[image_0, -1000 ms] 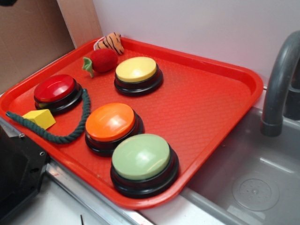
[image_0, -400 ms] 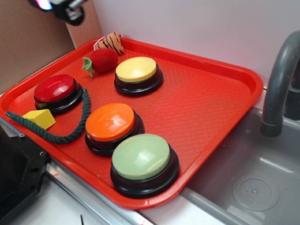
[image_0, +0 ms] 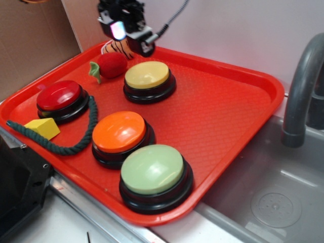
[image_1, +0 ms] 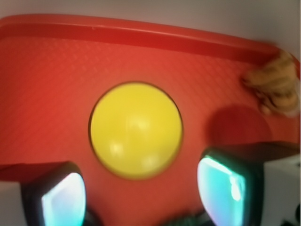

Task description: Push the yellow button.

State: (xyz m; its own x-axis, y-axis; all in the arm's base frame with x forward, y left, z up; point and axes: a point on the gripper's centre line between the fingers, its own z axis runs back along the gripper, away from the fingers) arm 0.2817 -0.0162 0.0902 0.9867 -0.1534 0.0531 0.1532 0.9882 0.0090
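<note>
Yellow button (image_0: 147, 75) inside red tray (image_0: 228, 121)

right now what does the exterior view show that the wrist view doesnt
Only the exterior view shows the red button, orange button, green button, yellow wedge block, the faucet and sink. Only the wrist view shows the gripper from behind its two glowing fingertips, spread apart, with the dome between them. Both show the yellow button, the red tray, the striped plush, the dark rope.
</note>
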